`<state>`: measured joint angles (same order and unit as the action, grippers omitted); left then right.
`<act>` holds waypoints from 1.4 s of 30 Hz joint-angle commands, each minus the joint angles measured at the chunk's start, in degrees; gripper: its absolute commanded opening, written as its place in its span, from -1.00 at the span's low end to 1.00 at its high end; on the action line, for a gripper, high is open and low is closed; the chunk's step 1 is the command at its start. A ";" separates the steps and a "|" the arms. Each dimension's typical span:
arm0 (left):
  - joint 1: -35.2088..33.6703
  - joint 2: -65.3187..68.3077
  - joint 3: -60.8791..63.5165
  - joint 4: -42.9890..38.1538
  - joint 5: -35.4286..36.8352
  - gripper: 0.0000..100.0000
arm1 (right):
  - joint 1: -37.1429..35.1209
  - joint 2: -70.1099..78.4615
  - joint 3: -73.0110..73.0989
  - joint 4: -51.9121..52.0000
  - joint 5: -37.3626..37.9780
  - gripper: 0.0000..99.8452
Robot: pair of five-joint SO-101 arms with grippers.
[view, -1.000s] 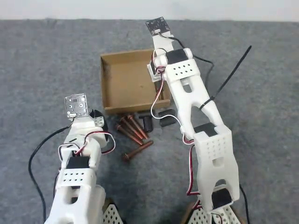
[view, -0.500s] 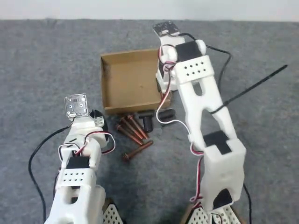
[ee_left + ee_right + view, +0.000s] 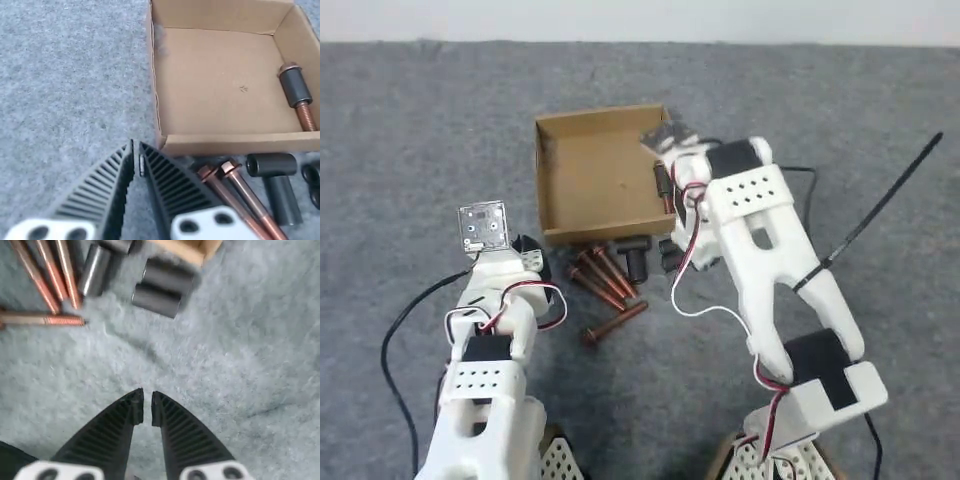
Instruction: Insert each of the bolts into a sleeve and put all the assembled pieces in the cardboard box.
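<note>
Left wrist view: the left gripper (image 3: 136,150) has its jaws drawn almost together on nothing, just outside the cardboard box (image 3: 159,100). Inside, against a side wall, lies one bolt in a sleeve (image 3: 294,92) — its threaded end reaches the box's near wall. In the high view the right arm (image 3: 760,230) covers part of that piece. The right gripper (image 3: 146,402), equally narrow and empty, hangs over carpet (image 3: 225,365) near two loose sleeves (image 3: 160,287) and the bare bolts (image 3: 47,270) — their heads run out of frame.

No text, label or number can be read.
</note>
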<state>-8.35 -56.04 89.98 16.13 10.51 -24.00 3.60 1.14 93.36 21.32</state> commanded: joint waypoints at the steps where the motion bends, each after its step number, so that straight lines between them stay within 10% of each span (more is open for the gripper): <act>1: 0.26 -1.67 -0.57 -0.26 -0.53 -0.98 | -0.40 -4.18 1.23 -2.95 16.26 -0.98; 16: 0.26 -1.67 -0.57 -0.26 -0.53 -0.98 | -1.36 -3.91 8.53 -12.26 43.69 -0.81; 42: 0.35 -1.67 1.27 -5.63 -0.53 -0.98 | -3.82 6.37 8.00 -20.26 47.30 -0.74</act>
<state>-8.26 -56.04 92.00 12.62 10.51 -26.81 10.55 11.60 74.02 67.74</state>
